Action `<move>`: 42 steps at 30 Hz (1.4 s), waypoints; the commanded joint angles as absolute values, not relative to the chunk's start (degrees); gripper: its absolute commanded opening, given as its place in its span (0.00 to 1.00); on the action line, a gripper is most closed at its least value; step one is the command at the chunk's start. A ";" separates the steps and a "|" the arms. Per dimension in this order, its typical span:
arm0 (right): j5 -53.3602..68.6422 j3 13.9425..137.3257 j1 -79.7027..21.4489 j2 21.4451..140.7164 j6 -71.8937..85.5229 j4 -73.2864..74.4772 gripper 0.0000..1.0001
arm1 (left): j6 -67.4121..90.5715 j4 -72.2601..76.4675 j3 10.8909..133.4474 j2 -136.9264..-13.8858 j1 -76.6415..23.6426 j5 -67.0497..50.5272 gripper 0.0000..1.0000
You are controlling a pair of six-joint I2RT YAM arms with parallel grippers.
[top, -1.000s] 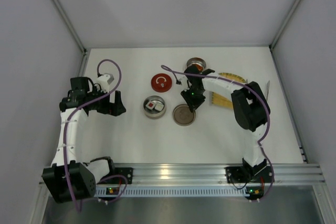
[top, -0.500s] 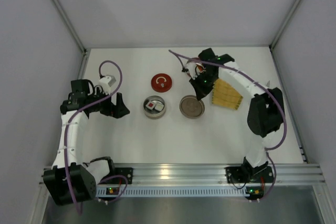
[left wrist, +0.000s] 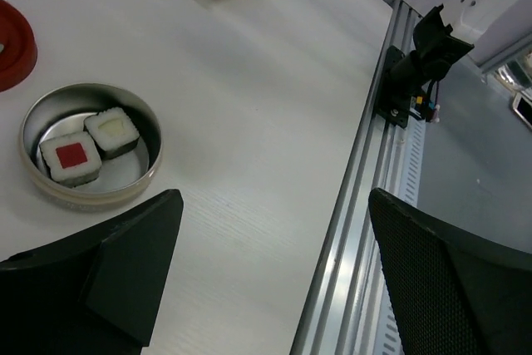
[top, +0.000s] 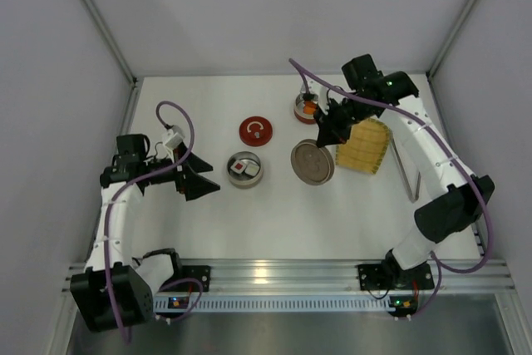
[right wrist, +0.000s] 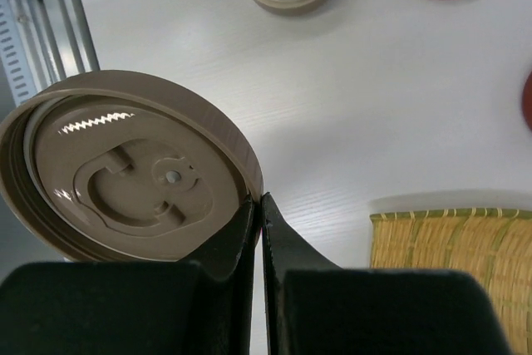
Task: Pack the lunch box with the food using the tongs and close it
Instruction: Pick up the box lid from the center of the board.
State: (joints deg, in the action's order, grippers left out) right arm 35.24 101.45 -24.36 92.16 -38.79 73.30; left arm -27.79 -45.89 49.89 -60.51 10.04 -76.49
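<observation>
Jaws of the left gripper [top: 202, 182] stand released, wide apart, over the worktop [top: 274, 222] near its left edge. A central tin [left wrist: 87, 89] holds two rice rolls [left wrist: 73, 158]; a red lid [top: 256, 130] lies behind it. Right gripper [right wrist: 257, 205] jaws are clenched on the beige lid [right wrist: 125, 172] rim. A rear tin [top: 297, 110] holds an orange piece [top: 309, 108]. Right of the mat [top: 366, 145], the tongs [top: 405, 170] lie near the right edge.
</observation>
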 commanded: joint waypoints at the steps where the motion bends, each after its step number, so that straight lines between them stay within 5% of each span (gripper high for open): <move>1: 43.05 108.44 -24.96 92.55 -39.11 78.92 0.00 | -40.25 -46.93 48.78 -57.31 10.02 -84.03 0.98; 5: 45.52 110.65 -25.75 92.37 -36.31 78.58 0.00 | -26.78 -30.83 47.21 -55.37 8.79 -82.97 0.98; 10: 44.57 113.20 -26.02 92.46 -31.38 74.89 0.00 | 10.16 22.59 37.54 -52.82 -2.07 -66.33 0.94; 14: 43.15 115.40 -26.02 94.30 -29.45 73.83 0.00 | 21.24 39.17 36.92 -60.35 -8.34 -58.28 0.88; 23: 45.26 117.77 -25.58 97.47 -24.87 70.66 0.00 | 31.19 47.11 38.59 -65.13 -11.95 -53.00 0.73; 31: 44.30 120.85 -25.75 100.81 -21.62 68.56 0.00 | 32.00 47.65 35.51 -63.72 -15.28 -56.95 0.79; 42: 43.59 120.67 -25.66 100.99 -19.34 66.71 0.00 | 25.49 42.63 47.62 -74.17 -24.07 -57.48 0.76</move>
State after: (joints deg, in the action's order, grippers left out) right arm 42.11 118.24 -25.10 101.03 -20.71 70.70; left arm 28.56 41.85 43.57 -72.60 -22.31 -56.71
